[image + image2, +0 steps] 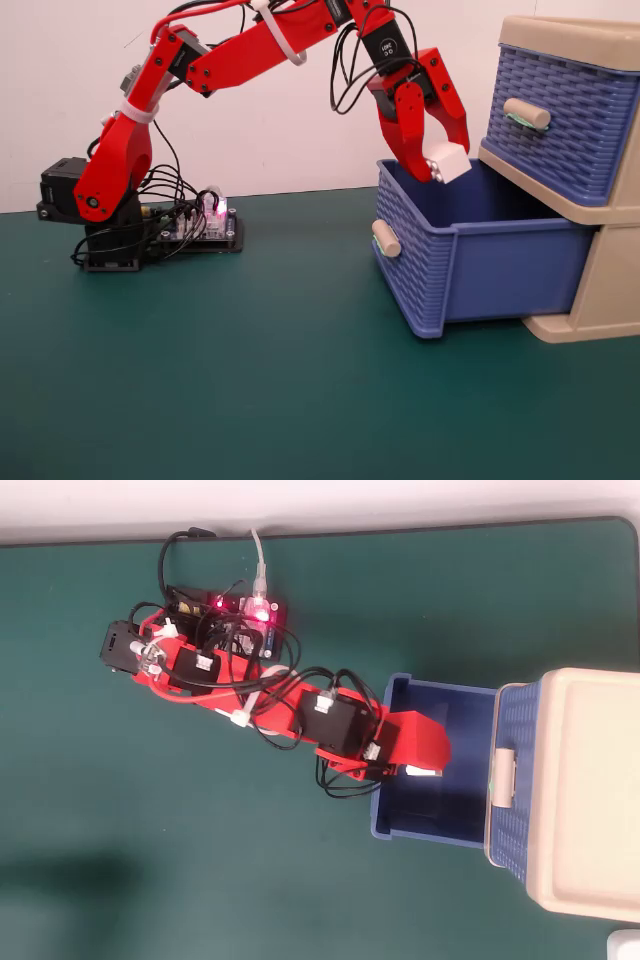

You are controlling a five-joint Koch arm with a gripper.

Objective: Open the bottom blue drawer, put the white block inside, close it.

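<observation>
Fixed view shows the red gripper pointing down, with its two jaws closed on the white block, which sits at the tips, a little tilted. The block hangs above the handle end of the bottom blue drawer, over its inside, and does not touch the walls or the floor as far as I can see. The drawer is pulled out to the left from the beige cabinet, so the opening step looks finished, and the block is already picked up. In the overhead view the arm covers most of the block; only a small white part shows over the open drawer. I judge that releasing the block inside and pushing the drawer closed are still left. The upper blue drawer is shut.
</observation>
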